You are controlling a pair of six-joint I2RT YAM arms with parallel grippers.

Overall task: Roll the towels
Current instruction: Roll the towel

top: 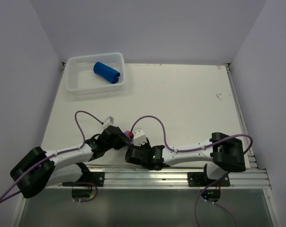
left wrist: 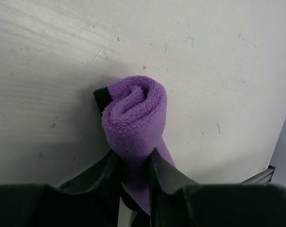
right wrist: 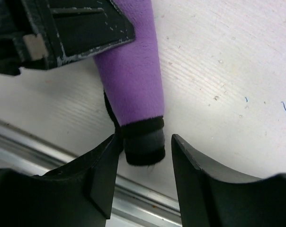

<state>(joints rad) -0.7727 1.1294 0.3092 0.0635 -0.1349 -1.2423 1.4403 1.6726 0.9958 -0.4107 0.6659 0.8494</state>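
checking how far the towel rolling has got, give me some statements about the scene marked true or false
1. The blue towel lies rolled up inside the white basket. True.
2. The purple towel is spread out flat. False: it is rolled, and its spiral end shows in the left wrist view.
3. The left gripper pinches the purple towel. True.
4. The right gripper is clamped shut on the roll. False: its jaws stand open on either side of the roll's dark end, with a gap on one side.
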